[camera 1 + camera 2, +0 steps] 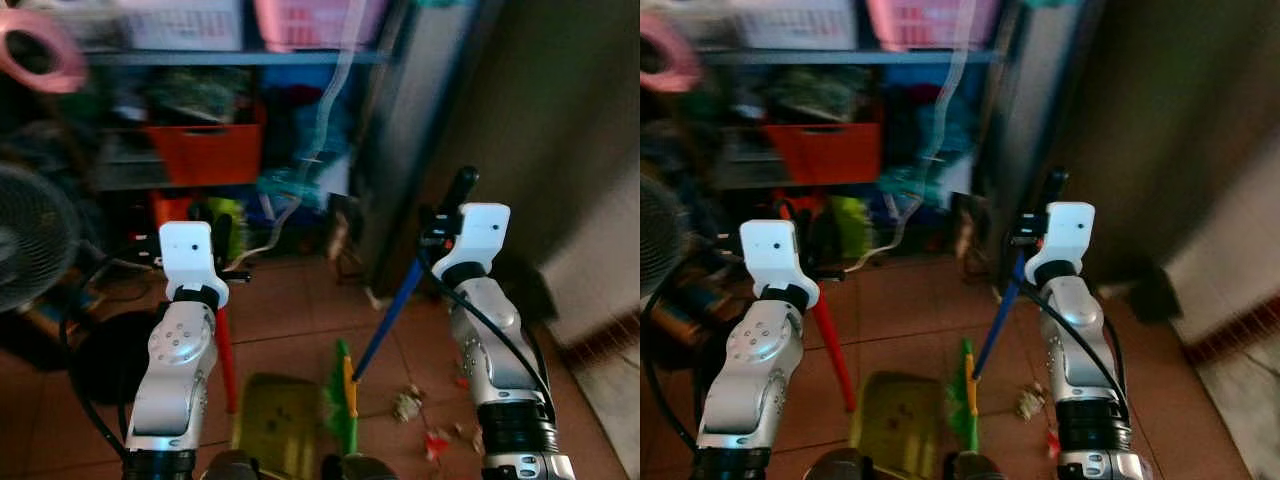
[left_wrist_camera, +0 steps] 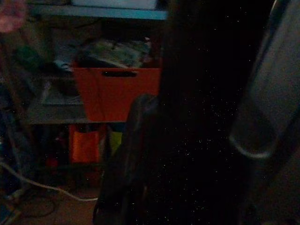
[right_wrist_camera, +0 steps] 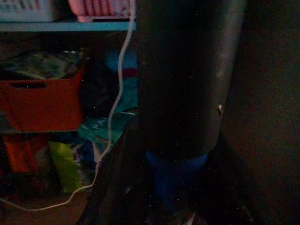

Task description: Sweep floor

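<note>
My right gripper (image 1: 447, 224) is shut on a broom's blue handle (image 1: 396, 308), whose black top grip (image 3: 183, 75) looms close in the right wrist view. The handle slants down to a green broom head (image 1: 346, 398) on the tiled floor. My left gripper (image 1: 224, 262) is shut on the red handle (image 1: 226, 360) of a yellow-green dustpan (image 1: 275, 420), which rests on the floor just left of the broom head. Small bits of litter (image 1: 407, 403) lie on the tiles to the right of the broom. The left wrist view is very dark.
A cluttered shelf unit straight ahead holds an orange bin (image 1: 205, 152) and a pink basket (image 1: 315, 20). A white cable (image 1: 290, 215) hangs before it. A fan (image 1: 30, 235) stands at the left with a black base (image 1: 105, 355). A dark wall (image 1: 540, 130) rises on the right.
</note>
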Robot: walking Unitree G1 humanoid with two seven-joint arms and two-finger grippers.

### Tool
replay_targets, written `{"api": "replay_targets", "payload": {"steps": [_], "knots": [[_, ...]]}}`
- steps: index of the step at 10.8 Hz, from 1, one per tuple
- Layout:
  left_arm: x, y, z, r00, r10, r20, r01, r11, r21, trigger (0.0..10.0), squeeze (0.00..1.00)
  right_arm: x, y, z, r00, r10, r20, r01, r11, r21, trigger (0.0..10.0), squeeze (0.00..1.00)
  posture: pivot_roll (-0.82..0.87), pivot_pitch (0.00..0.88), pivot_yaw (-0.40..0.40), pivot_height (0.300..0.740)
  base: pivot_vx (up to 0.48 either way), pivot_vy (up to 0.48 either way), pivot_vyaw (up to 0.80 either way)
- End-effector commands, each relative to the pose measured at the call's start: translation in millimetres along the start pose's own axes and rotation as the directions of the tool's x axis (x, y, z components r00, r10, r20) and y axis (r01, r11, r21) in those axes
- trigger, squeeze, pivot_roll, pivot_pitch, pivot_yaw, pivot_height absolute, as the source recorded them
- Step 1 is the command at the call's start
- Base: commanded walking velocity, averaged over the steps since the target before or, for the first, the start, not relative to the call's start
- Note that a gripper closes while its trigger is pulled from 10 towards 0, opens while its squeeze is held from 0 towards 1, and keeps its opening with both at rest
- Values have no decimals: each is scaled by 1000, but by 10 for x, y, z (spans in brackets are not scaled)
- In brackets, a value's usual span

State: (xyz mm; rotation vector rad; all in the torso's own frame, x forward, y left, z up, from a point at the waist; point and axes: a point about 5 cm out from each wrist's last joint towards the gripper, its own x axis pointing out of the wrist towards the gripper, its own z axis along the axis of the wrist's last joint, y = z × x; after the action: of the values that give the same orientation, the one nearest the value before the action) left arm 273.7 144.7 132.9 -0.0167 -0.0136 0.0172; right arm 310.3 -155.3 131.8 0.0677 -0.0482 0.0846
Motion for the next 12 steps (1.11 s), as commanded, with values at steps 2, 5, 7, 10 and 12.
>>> {"api": "replay_targets", "payload": {"steps": [2,5,7,10,12], "knots": [[23,-30,139,999,-14,52,15,1000,-15,10000,0,-14,-10,25,1000,-3,15,3,1000,7,10000,0,56,42,-49,740,0,0,0],[-10,-47,113,999,-31,37,31,999,-20,10000,0,-40,-25,8,1000,-13,6,13,1000,9,10000,0,53,53,-45,740,0,0,-348],[-12,-58,112,999,-34,36,35,999,-24,10000,0,-56,-27,-13,1000,-11,-11,11,1000,13,10000,0,47,58,-53,740,0,0,-759],[2,-31,110,999,-35,31,36,999,-20,10000,0,-27,-15,8,1000,-11,2,11,1000,11,10000,0,47,53,-44,740,0,189,-800],[12,-20,114,999,-33,32,33,999,-16,10000,0,-36,-9,0,1000,-12,4,12,1000,15,10000,0,48,50,-43,740,0,0,-631]]}}
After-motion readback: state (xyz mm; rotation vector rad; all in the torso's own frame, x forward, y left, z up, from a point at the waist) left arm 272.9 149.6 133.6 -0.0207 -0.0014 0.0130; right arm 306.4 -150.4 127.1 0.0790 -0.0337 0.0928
